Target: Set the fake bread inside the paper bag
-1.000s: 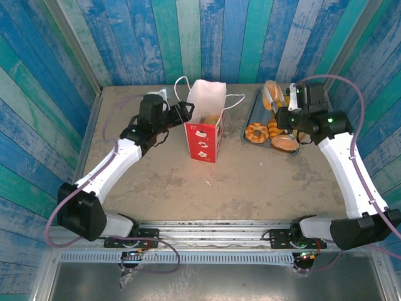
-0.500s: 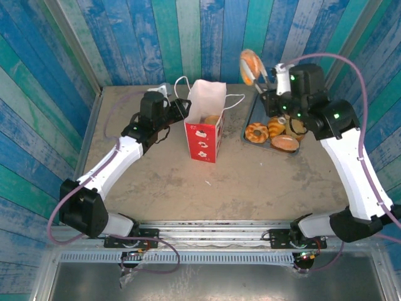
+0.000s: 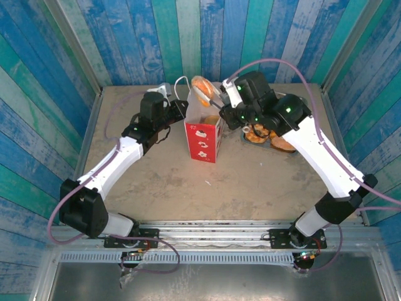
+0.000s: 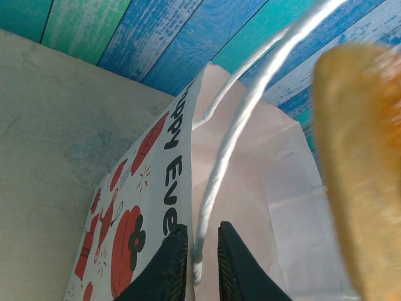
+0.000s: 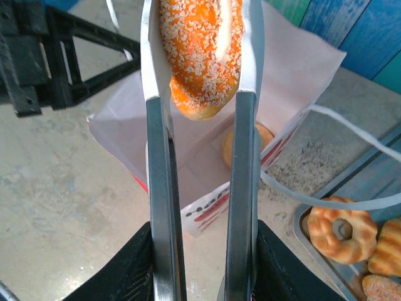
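Observation:
The paper bag (image 3: pixel 203 137) stands open at mid-table, white above and red below, with one bun (image 5: pixel 248 142) lying inside it. My left gripper (image 3: pixel 183 111) is shut on the bag's left rim and white loop handle (image 4: pixel 219 188), its fingers (image 4: pixel 170 266) on either side of them. My right gripper (image 3: pixel 230 100) is shut on metal tongs (image 5: pixel 160 188). The tongs pinch a sesame-coated orange oblong roll of fake bread (image 5: pixel 202 56), which hangs just above the bag's mouth. That bread (image 4: pixel 363 163) looks blurred in the left wrist view.
A flat silver tray (image 5: pixel 313 248) lies right of the bag with more pastries (image 3: pixel 285 143), partly hidden under my right arm. The bag's right handle (image 5: pixel 338 204) loops out toward the tray. Blue plank walls close in the back and sides.
My right arm lifted the roll from the tray in the tongs and swung left; it now hangs over the bag. The left arm and the bag stayed put.

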`<state>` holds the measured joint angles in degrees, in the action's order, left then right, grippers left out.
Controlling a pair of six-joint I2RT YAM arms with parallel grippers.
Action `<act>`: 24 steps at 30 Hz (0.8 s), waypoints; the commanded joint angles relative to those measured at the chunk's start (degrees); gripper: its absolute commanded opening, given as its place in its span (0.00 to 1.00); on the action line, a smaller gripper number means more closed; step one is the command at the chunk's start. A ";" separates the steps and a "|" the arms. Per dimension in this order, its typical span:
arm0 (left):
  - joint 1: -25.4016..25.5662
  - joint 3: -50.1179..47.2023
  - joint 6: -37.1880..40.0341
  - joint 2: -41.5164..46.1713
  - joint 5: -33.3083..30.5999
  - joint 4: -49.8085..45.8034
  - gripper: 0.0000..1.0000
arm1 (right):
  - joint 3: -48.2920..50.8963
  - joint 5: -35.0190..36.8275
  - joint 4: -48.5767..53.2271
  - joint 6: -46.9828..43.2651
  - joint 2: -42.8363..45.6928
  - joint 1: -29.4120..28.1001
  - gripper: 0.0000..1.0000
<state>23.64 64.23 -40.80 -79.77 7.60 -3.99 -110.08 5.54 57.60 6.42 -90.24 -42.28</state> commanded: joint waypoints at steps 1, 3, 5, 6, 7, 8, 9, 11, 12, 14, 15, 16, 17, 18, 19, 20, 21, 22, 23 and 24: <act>0.00 -1.52 0.49 -0.58 -1.30 0.56 0.13 | 0.54 0.21 1.04 -0.11 -0.39 -0.29 0.33; 0.00 -2.51 0.44 -0.04 -2.03 1.06 0.10 | 0.01 -0.14 2.43 0.40 -1.01 -0.38 0.33; 0.04 -2.71 0.82 0.06 -2.49 0.77 0.09 | -0.08 -0.18 4.29 1.00 -1.39 -0.51 0.33; 0.01 -2.54 1.22 0.11 -2.63 0.41 0.08 | 0.15 -0.23 4.74 1.32 -1.43 -0.60 0.33; 0.00 -2.36 1.41 0.05 -2.72 0.22 0.08 | 0.41 -0.47 5.35 1.62 -1.34 -0.65 0.33; 0.02 -2.27 1.58 0.05 -2.84 0.12 0.07 | 0.93 -1.06 5.66 1.98 -1.09 -0.63 0.33; 0.00 -2.29 1.63 0.10 -2.76 0.16 0.07 | 1.31 -1.52 5.83 2.31 -0.93 -0.74 0.33; 0.01 -2.44 1.41 0.27 -2.55 0.61 0.06 | 2.22 -2.17 6.01 2.75 -0.73 -0.74 0.33; 0.03 -2.58 1.34 0.38 -2.44 0.84 0.06 | 2.47 -2.57 6.08 2.80 -0.72 -0.76 0.33; 0.05 -2.87 0.93 0.58 -2.04 1.38 0.06 | 2.85 -3.54 6.33 2.73 -1.06 -0.85 0.35; 0.05 -2.96 0.82 0.53 -1.76 1.62 0.06 | 3.01 -4.06 6.46 2.77 -1.08 -0.80 0.35; 0.01 -3.05 0.73 0.72 -1.47 1.81 0.06 | 3.17 -4.39 6.49 2.94 -1.14 -0.70 0.37; 0.00 -3.05 0.72 0.67 -1.30 1.88 0.06 | 3.37 -4.40 6.55 3.24 -1.07 -0.72 0.38; 0.02 -3.05 0.78 0.74 -1.17 1.94 0.06 | 3.46 -4.25 6.56 3.52 -1.00 -0.79 0.40; 0.00 -3.13 0.74 0.75 -1.04 2.14 0.06 | 3.62 -3.97 6.60 3.82 -0.84 -0.74 0.41; 0.03 -3.23 0.59 0.76 -1.09 2.30 0.07 | 3.71 -3.79 6.46 3.96 -0.73 -0.74 0.43; 0.01 -3.24 0.61 0.75 -1.02 2.40 0.08 | 3.66 -3.57 6.47 4.03 -0.65 -0.70 0.44; 0.02 -3.23 0.50 0.60 -0.81 2.58 0.11 | 3.71 -3.25 6.47 4.11 -0.55 -0.75 0.45; 0.00 -3.10 0.52 0.54 -0.51 2.75 0.16 | 3.65 -2.93 6.47 4.13 -0.42 -0.71 0.47; 0.00 -2.98 0.63 0.39 0.12 2.84 0.21 | 3.56 -2.63 6.41 4.13 -0.38 -0.66 0.48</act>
<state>23.64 61.82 -40.40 -79.75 6.52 -1.87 -106.65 2.37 64.31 9.74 -91.88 -42.68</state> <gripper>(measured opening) 0.180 0.472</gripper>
